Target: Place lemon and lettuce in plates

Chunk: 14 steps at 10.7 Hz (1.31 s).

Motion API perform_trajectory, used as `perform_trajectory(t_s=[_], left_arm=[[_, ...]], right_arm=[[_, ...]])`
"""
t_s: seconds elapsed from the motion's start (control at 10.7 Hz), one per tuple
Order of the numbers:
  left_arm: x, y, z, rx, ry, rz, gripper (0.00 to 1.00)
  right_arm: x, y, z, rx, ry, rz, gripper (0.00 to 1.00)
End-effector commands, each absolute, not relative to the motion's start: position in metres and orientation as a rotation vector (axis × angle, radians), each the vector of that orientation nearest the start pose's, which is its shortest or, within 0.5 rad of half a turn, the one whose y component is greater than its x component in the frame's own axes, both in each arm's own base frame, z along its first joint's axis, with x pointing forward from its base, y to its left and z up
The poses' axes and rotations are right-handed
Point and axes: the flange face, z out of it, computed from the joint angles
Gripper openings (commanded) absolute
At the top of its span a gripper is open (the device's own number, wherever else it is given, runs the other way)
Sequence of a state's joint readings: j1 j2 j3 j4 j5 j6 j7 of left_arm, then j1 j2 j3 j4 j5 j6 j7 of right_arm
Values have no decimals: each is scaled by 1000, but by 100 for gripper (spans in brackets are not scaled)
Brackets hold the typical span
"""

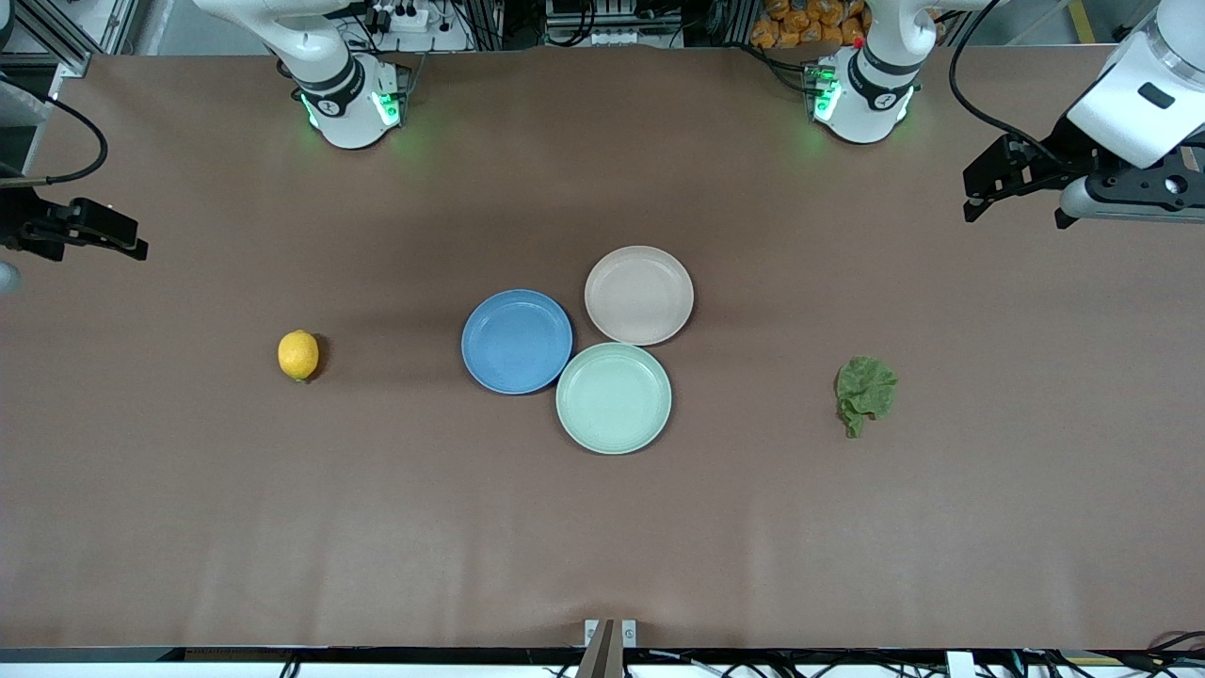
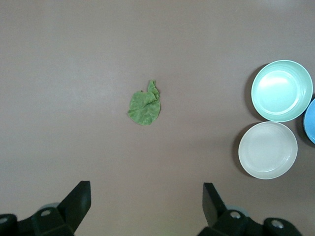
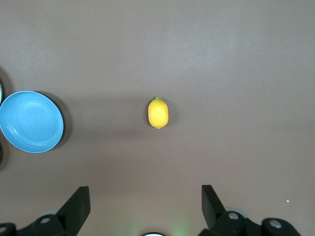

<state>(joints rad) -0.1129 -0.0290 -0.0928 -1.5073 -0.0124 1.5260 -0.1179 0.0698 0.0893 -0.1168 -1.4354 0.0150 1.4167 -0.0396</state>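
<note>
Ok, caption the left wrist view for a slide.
Open left gripper high above the lettuce on the brown table, with three plates clustered nearby.

My lemon (image 1: pixel 298 355) lies on its side on the bare desk toward my right arm's end, a small oval yellow fruit with dimpled skin, well apart from the plates. My lettuce (image 1: pixel 866 392) lies flat on the desk toward my left arm's end, a wrinkled dull-green leaf with its narrow stem end pointing toward the front camera. The blue plate (image 1: pixel 517 341) and the beige-pink plate (image 1: pixel 639 295) sit upright and empty near the middle of the desk, just beside each other, the beige-pink one farther from the front camera.
</note>
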Motion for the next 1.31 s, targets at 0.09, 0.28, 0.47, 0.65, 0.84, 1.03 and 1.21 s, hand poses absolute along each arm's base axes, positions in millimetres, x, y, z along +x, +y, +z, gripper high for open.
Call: perform_trajectory(t_s=[0.09, 0.28, 0.47, 0.65, 0.84, 1.03, 1.21], left_arm=[[529, -112, 667, -3178, 185, -76, 100], [531, -114, 663, -3176, 189, -65, 100], [541, -121, 645, -3173, 202, -13, 100], [563, -120, 613, -3181, 178, 38, 100], [583, -125, 582, -3182, 174, 65, 100], [604, -131, 542, -3175, 182, 85, 100], [618, -125, 506, -3168, 163, 156, 100]], right_arm=[[562, -23, 627, -3131, 15, 170, 100], [562, -23, 627, -3131, 15, 172, 100], [563, -23, 626, -3131, 15, 175, 100], [562, -23, 627, -3131, 15, 172, 100], [562, -23, 627, -3131, 15, 175, 100], [561, -23, 624, -3129, 16, 196, 100], [561, -25, 619, -3127, 16, 215, 100]])
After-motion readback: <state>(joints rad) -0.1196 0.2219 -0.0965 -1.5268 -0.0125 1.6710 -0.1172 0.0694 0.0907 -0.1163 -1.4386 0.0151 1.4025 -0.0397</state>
